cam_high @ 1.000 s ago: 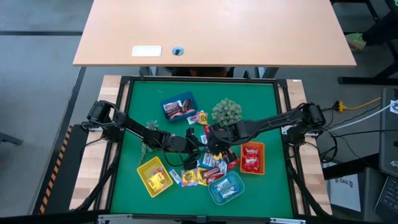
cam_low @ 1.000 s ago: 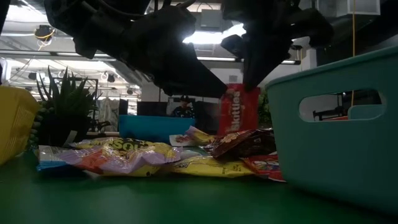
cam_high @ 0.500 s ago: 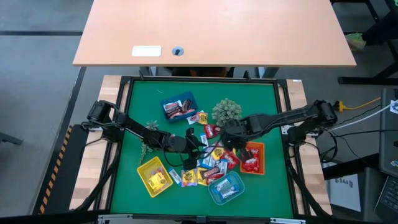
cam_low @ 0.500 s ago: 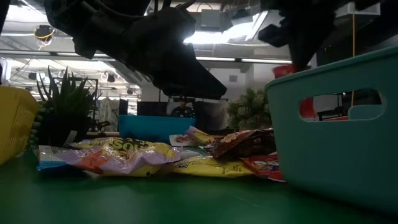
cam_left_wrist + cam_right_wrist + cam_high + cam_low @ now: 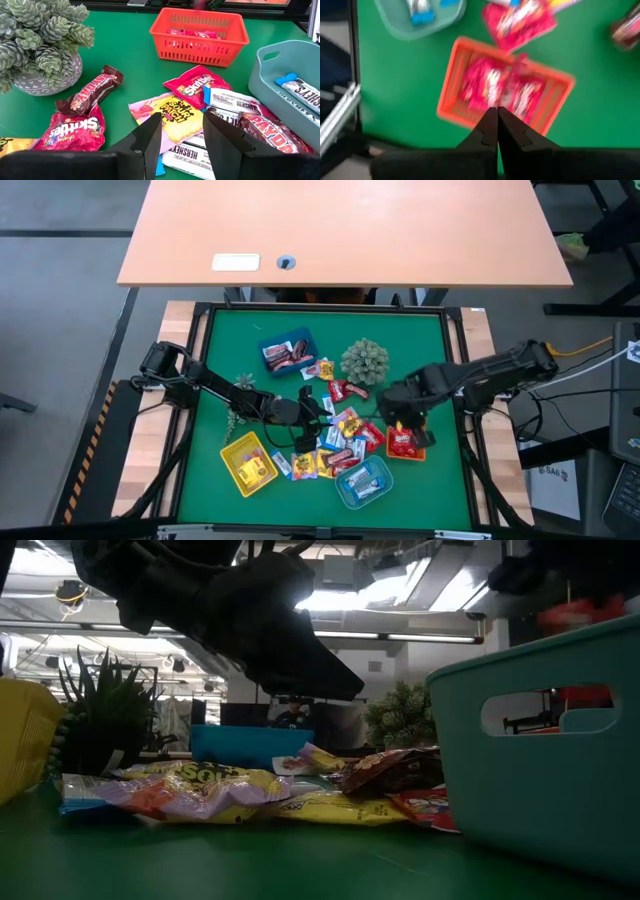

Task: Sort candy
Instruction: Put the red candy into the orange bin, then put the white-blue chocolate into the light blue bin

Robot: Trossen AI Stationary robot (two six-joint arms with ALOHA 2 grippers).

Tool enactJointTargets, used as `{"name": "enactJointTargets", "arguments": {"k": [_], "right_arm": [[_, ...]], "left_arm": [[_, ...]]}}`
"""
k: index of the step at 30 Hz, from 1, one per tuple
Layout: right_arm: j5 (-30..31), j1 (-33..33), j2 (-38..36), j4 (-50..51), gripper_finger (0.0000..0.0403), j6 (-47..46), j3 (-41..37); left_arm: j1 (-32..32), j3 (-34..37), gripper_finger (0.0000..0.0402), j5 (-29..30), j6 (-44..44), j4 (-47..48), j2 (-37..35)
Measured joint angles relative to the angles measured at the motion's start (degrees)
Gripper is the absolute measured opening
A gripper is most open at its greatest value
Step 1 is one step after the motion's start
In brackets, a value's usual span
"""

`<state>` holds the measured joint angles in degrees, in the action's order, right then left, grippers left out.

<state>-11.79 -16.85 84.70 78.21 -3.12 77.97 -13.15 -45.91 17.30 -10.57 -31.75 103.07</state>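
While the right tool (image 5: 402,423) hangs over the orange basket (image 5: 421,423), its fingers read as pressed together in the right wrist view. Whether a red packet is pinched between them I cannot tell: the red wrappers below are blurred and sit directly behind the fingertips. Red Skittles packets (image 5: 492,87) already lie in that basket.

Left tool (image 5: 181,145) hovers low over the loose pile in the middle of the green worktop (image 5: 220,340), jaws parted with nothing between them. Directly ahead of it lies a yellow Sour Patch packet (image 5: 172,114). Nearby lie a red Skittles bag (image 5: 74,131), a dark brown bar (image 5: 92,91), a second Skittles packet (image 5: 197,87) and white Hershey's bars (image 5: 232,98).

Other bins: yellow basket (image 5: 232,455), blue tray (image 5: 270,340), teal tray (image 5: 345,492), each holding some candy.

Step in hand, as I judge it: red candy going to the orange basket on the right side; the left side lining up a pick from the pile. Next move probably calls for the left tool to descend squarely on one wrapper without catching its overlapping neighbours.

Hard to make out: the low view is mostly blocked by a dark arm and the teal tray wall. Packets under the pile's top layer are hidden. The potted succulent (image 5: 42,45) is cut off at the frame edge.
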Motion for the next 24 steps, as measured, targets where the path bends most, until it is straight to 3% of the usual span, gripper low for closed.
{"name": "enactJointTargets", "arguments": {"k": [11,19,24], "right_arm": [[7.8,-7.6,0.3,2.8,0.0025,-9.1,0.0],[8.8,-7.9,0.3,2.9,0.0115,-12.0,0.0],[9.8,-7.9,0.3,2.9,0.0176,-12.0,0.0]], "left_arm": [[0.0,0.0,0.0129,0.0,0.0,0.0,0.0],[0.0,0.0,0.0132,-2.3,-5.3,1.0,0.0],[0.0,0.0,0.0163,-7.5,-11.4,6.1,0.0]]}}
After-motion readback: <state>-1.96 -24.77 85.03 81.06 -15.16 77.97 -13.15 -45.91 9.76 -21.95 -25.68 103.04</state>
